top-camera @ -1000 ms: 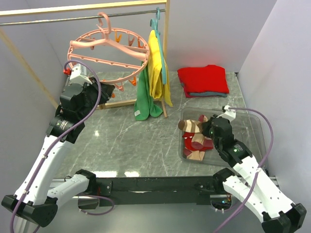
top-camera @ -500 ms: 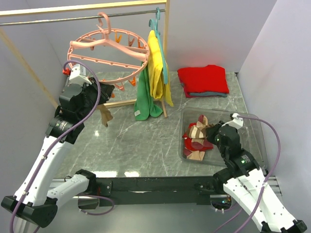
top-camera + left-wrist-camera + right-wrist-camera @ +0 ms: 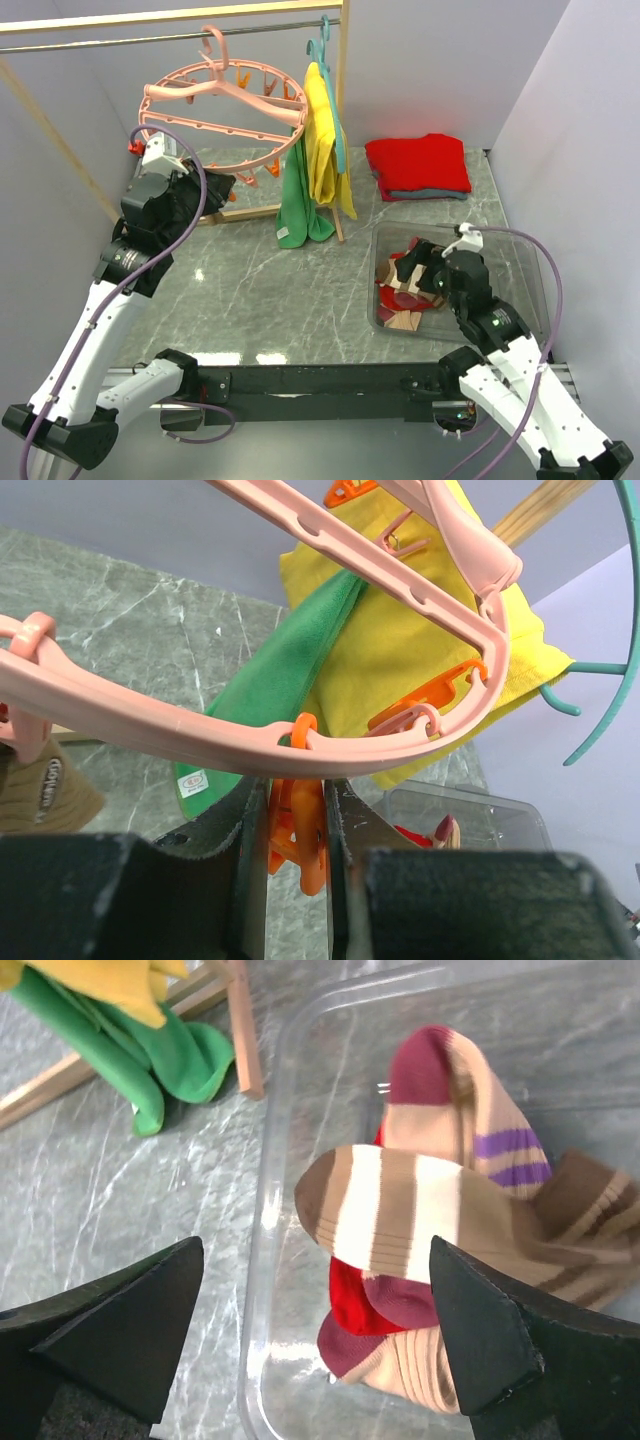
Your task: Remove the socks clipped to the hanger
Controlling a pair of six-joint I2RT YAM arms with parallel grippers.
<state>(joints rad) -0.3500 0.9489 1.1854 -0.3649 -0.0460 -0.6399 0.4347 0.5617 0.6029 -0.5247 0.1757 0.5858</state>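
Now right jaws have sprung wide over the bin (image 3: 268,1160), lower right; striped sock (image 3: 400,1210) lies in it, below them. Left jaws closed on orange clip (image 3: 297,845) of hanger (image 3: 200,735), upper left.

A grey-veined marble table (image 3: 280,290) carries a clear plastic bin (image 3: 500,262) at its right side, near the front edge. Behind the bin, near the back wall, lies a folded red garment (image 3: 418,163) on top of a grey-blue folded piece (image 3: 430,194). At the back stands a wooden rack (image 3: 342,60) with a metal rail (image 3: 120,40) across its top. A thin teal hanger (image 3: 322,40) hooks on that rail and holds a yellow cloth (image 3: 322,140), with a green cloth (image 3: 298,205) hanging just beside it, lower and reaching down to the table. The green cloth bears a small white label (image 3: 192,783).
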